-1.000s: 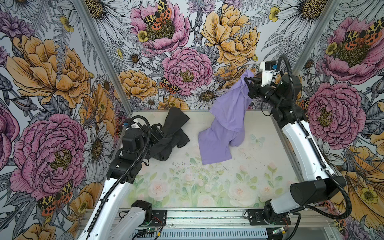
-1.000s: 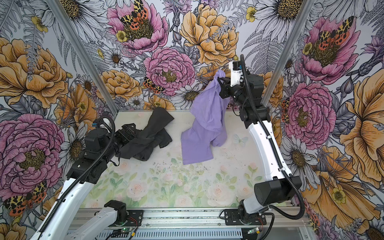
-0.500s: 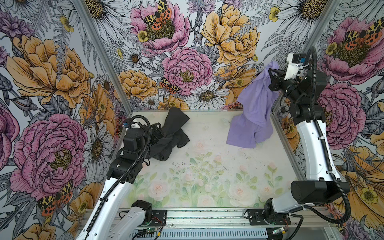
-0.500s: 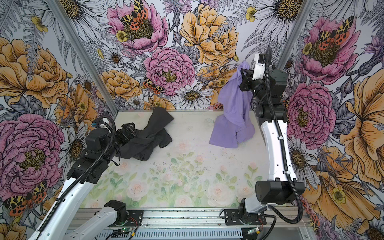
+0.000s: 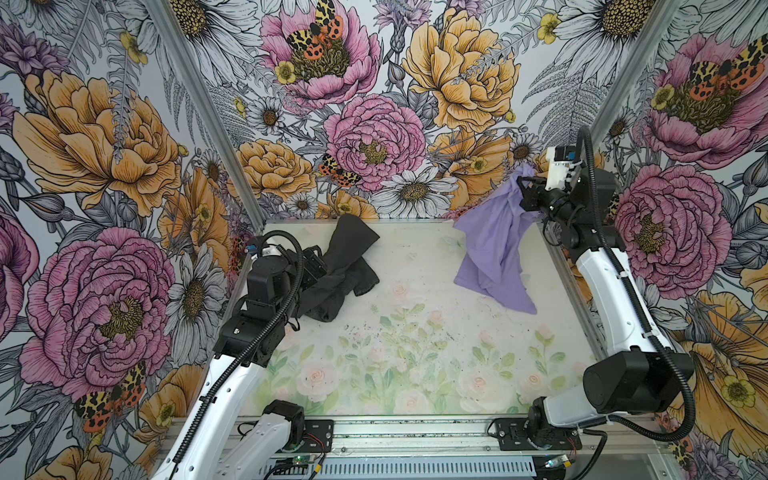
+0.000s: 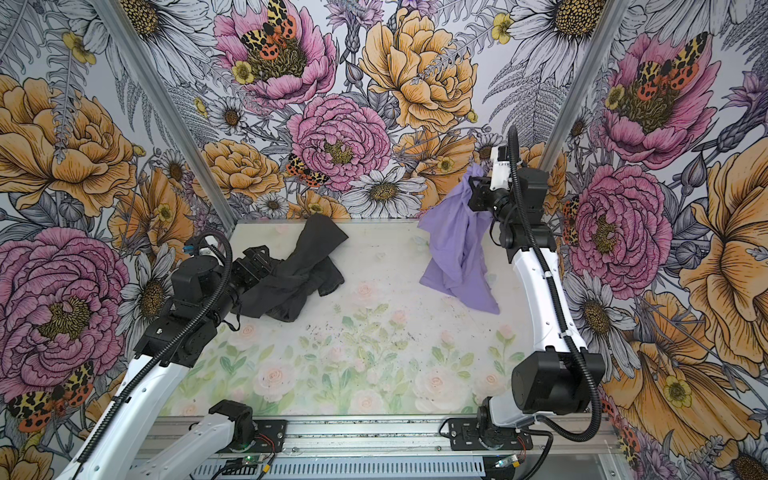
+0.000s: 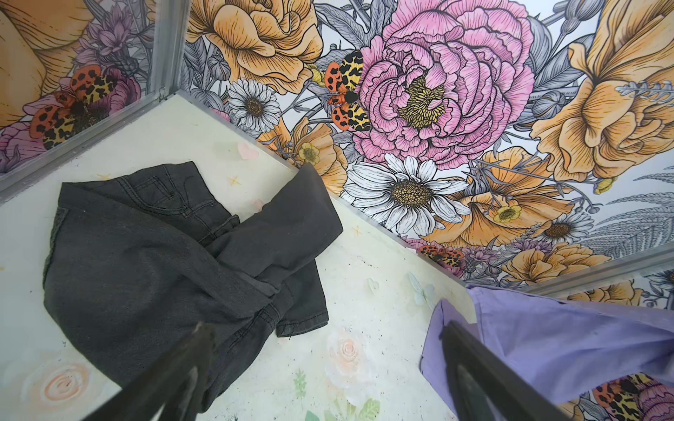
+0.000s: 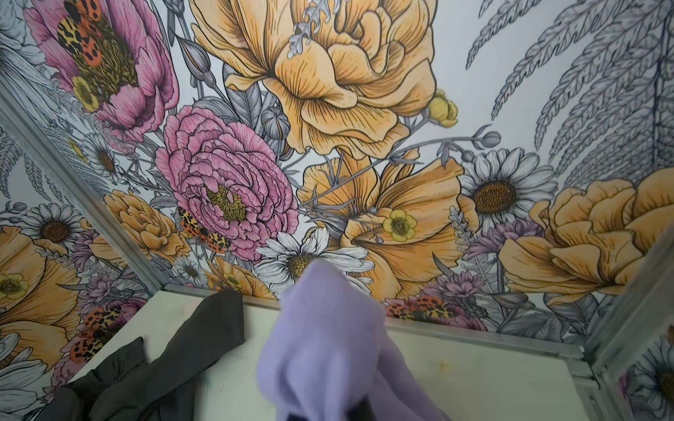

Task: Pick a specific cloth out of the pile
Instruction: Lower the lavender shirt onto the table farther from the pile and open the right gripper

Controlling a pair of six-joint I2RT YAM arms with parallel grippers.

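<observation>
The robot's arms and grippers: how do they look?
The left arm and right arm have white shells, black joints and a black ribbed cable hose each. The left gripper and right gripper are black. A white camera block marks the right wrist.

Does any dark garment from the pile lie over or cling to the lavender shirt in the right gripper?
Nothing visible does. The right gripper is shut on the lavender shirt, its lower end on the table; bare table separates it from the dark pile.
</observation>
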